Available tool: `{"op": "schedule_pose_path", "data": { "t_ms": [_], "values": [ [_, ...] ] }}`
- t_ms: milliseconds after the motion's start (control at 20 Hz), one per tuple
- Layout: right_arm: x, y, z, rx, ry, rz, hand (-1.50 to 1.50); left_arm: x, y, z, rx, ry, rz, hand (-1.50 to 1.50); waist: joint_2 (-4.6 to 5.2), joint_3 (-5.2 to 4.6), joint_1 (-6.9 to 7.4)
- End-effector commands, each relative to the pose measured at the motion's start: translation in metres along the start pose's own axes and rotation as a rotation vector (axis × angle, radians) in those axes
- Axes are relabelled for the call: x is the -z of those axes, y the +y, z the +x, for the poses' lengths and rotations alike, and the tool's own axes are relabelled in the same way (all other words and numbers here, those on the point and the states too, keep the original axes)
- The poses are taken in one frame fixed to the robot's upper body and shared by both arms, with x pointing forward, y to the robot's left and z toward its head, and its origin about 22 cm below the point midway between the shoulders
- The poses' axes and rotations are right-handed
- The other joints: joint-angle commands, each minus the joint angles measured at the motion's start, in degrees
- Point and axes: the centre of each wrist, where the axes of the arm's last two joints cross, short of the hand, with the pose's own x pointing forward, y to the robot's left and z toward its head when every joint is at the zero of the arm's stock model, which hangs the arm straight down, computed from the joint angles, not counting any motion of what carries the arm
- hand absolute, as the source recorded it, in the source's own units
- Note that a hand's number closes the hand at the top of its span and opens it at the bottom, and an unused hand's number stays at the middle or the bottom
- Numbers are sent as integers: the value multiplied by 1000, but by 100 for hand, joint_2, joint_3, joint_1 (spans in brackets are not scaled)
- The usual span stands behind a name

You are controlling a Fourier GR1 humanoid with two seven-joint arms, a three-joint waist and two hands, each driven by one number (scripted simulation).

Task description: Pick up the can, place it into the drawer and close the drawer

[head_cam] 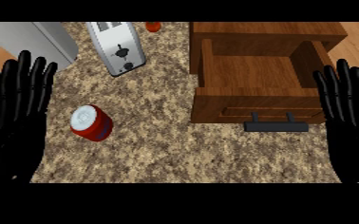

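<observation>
We see the short red cylindrical can with a pale silver lid standing on the speckled beige granite counter, low and left of the view's centre, at about eight o'clock. Its long axis runs up toward us, leaning slightly, so the round lid faces up and toward ten o'clock while the red wall shows beneath it toward four o'clock; a darker patch of label marks that wall, too small for us to read. Nothing touches the can. Well apart from it, at about two o'clock, sits the brown wooden drawer, pulled open, its bare plank floor showing inside four walls, and a dark grey bar handle projects from its front panel toward six o'clock. At eleven o'clock from the centre lies a silver metal toaster with two slots and a black lever, tilted on the diagonal, and beside it at the upper left edge a curved grey metal vessel, only partly in view. A small orange-red object sits at twelve o'clock, cut by the upper edge. Our black left hand rests at nine o'clock, fingers straight and upward, holding nothing. Our black right hand rests at three o'clock, likewise released, its fingers overlapping the drawer's right side.
</observation>
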Motion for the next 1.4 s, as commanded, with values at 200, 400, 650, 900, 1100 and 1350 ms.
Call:
{"op": "schedule_pose_path", "data": {
  "t_ms": [200,400,650,900,1100,1350],
  "values": [
    [7,3,5,-25,-40,5,-150,2,-21,3,-408,-82,-628,-150,170,136,-154],
    [-12,-13,-24,-42,250,-100,-150,-23,21,-25,-301,254,-867,-150,236,156,-42],
    [-25,-12,-8,-52,300,-105,-150,-10,102,-28,-323,292,-939,-150,157,170,-62],
    [-42,-20,5,-63,317,-98,-150,10,163,-20,-341,293,-946,-150,143,180,-68],
    [-61,-25,-16,-46,308,-124,-150,23,174,-21,-353,345,-909,-150,145,186,-58],
    [-37,-26,-16,-62,303,-131,-150,7,156,-39,-330,365,-903,-150,142,182,10]
  ]
}}
